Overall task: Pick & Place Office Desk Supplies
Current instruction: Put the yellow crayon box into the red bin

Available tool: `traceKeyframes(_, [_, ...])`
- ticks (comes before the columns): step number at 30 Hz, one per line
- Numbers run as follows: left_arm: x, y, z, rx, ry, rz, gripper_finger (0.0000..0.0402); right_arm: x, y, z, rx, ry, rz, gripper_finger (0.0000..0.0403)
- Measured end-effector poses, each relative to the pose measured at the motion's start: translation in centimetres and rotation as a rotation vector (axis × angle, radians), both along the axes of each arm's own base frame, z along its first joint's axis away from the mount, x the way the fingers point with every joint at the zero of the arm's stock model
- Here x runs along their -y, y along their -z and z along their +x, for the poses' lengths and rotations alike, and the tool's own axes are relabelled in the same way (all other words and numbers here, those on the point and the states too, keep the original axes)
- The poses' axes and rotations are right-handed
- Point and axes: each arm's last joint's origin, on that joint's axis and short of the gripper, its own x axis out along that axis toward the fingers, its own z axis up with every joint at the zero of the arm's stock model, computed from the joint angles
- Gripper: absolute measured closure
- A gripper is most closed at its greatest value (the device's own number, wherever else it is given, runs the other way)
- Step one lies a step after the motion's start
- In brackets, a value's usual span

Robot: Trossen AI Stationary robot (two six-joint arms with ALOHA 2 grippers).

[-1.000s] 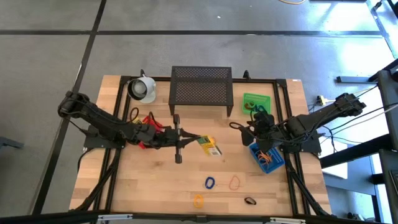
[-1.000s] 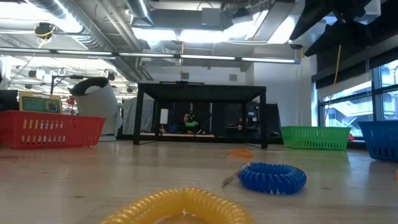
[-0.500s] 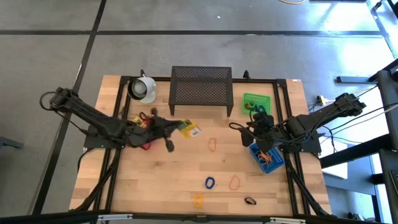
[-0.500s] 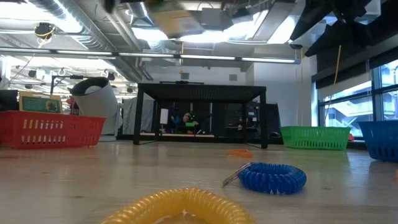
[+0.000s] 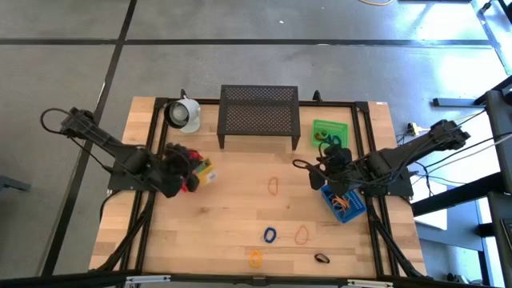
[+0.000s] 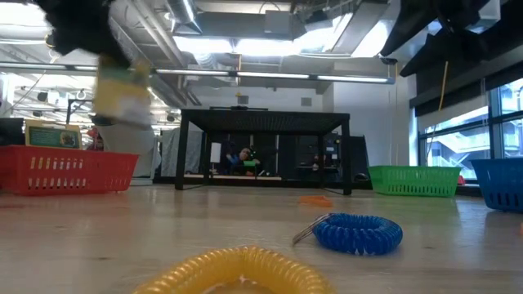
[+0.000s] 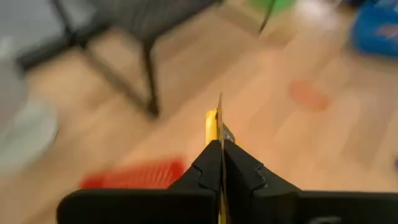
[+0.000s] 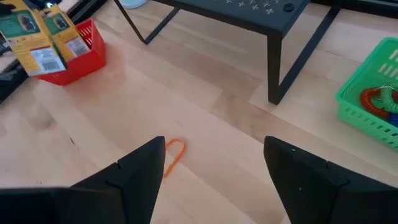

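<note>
One thin yellow printed packet (image 7: 212, 124) sat pinched edge-on in your left gripper (image 7: 221, 163), carried above the small red plastic bin (image 8: 79, 59). Held by so little, it could have twisted free and missed. Your right gripper (image 8: 214, 165) waited with its fingers apart by the blue bin.

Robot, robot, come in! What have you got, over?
Left tool shut on yellow packet, above red bin. Right tool open, waiting by blue bin. Nothing in the way.
</note>
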Motion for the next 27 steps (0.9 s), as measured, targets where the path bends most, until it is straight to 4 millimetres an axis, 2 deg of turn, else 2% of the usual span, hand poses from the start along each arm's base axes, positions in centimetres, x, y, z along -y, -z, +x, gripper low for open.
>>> traceKeyframes(5, [-0.6, 1.1, -1.4, -0.118, -0.144, -0.12, 0.04, -0.3, 0.7, 0.5, -0.032, 0.0, -0.015, 0.0128])
traceKeyframes(11, [-0.9, 1.4, -2.3, -0.181, -0.236, -0.169, 0.0398, -0.6, 1.4, 1.1, -0.064, -0.001, -0.029, 0.0128])
traceKeyframes(27, [-1.7, 1.5, -3.5, -0.241, -0.331, -0.108, 0.0397, -0.8, 1.8, 1.4, -0.09, -0.014, -0.015, 0.0128])
